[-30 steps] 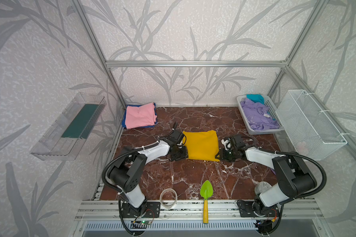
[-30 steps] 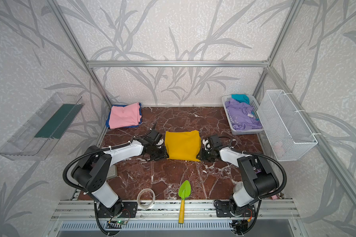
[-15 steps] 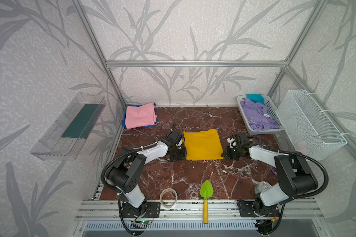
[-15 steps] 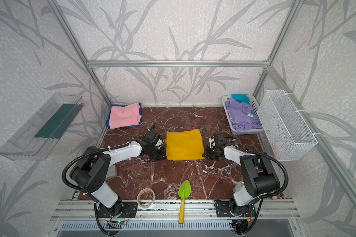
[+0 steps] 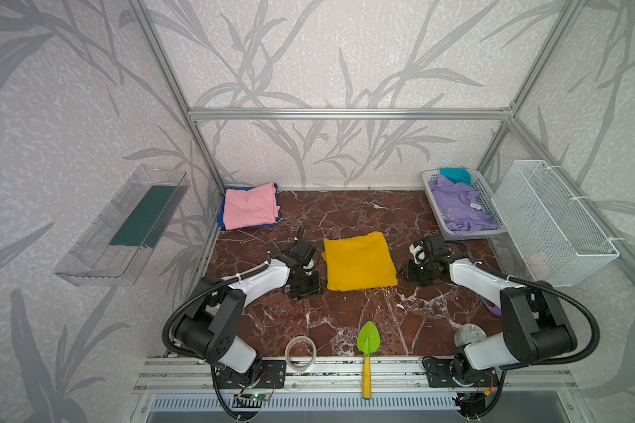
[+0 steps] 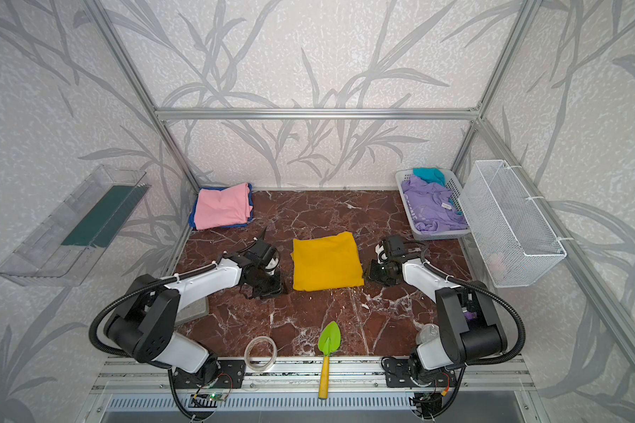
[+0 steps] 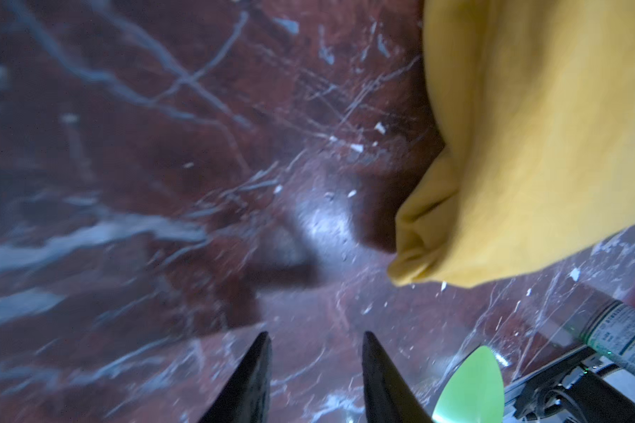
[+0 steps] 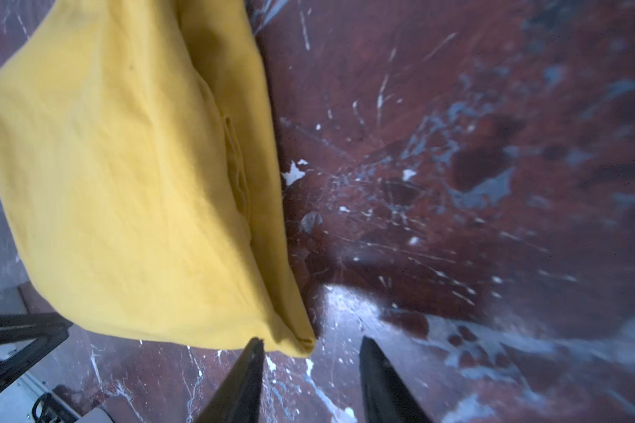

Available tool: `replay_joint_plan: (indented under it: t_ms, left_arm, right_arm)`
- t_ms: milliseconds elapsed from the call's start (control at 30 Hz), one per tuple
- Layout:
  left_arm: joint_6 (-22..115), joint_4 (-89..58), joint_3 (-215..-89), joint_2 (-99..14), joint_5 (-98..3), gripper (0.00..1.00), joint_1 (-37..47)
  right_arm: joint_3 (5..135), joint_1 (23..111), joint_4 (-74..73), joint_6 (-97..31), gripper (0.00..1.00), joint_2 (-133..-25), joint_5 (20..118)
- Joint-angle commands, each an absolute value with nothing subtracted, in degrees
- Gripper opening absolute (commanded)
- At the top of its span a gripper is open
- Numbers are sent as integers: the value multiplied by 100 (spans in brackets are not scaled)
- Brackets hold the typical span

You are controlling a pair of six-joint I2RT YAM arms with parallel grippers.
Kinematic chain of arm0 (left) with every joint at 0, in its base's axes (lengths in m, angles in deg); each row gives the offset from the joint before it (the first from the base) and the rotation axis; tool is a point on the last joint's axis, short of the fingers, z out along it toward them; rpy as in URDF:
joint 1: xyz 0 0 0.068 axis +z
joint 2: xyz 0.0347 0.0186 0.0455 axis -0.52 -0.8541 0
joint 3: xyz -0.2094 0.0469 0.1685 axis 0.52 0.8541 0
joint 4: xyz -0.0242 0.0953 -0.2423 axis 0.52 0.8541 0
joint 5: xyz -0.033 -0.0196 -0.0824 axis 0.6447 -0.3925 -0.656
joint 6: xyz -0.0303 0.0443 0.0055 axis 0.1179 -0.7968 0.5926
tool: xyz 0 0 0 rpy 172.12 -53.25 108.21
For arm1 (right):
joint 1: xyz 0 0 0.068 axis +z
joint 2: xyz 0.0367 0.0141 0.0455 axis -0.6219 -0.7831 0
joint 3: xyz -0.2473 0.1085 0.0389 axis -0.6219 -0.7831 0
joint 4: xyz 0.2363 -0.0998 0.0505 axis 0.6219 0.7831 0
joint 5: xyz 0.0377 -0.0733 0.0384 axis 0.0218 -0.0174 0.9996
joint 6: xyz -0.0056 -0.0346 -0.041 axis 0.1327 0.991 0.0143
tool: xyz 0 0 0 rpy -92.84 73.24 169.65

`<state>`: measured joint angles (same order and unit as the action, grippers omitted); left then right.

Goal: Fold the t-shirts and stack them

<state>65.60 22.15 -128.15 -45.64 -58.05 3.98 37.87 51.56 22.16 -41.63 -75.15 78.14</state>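
Yellow t-shirt [image 5: 358, 262] lies folded, near-square, at the centre of the bench [image 5: 345, 318]. Left jaws at its 9 o'clock, right jaws at 3, both open and empty. Pink stack [image 5: 250, 207] sits at 10 o'clock, nearer the left arm.

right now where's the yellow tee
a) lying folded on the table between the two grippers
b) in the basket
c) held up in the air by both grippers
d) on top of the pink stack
a: the yellow tee lies folded on the table, with the left gripper and the right gripper on either side of it, both open and holding nothing.
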Motion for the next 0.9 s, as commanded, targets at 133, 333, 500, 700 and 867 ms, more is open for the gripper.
replay_joint_plan:
  t_ms: [133, 333, 500, 700, 867]
  left_arm:
    - [6630, 2464, -14039, -4104, -5145, 14, 394]
    - [7105, 1113, -14802, -5442, -5843, 0, 320]
    - [7331, 402, -14756, -6280, -6117, 0, 336]
    - [7595, -171, -13950, -6607, -6191, 0, 685]
    - [7392, -91, -13889, -6799, -6180, 0, 980]
  right_arm:
    - [4717, 5511, 2945, -4070, 37, -6740, 7094]
    - [5073, 5863, 1755, -4331, 2, -7958, 7926]
    - [5343, 5770, 1105, -4547, 1, -8896, 8386]
    - [5073, 5097, 276, -4971, 0, -9937, 8875]
    - [4932, 5028, -291, -5285, 0, -10392, 9348]
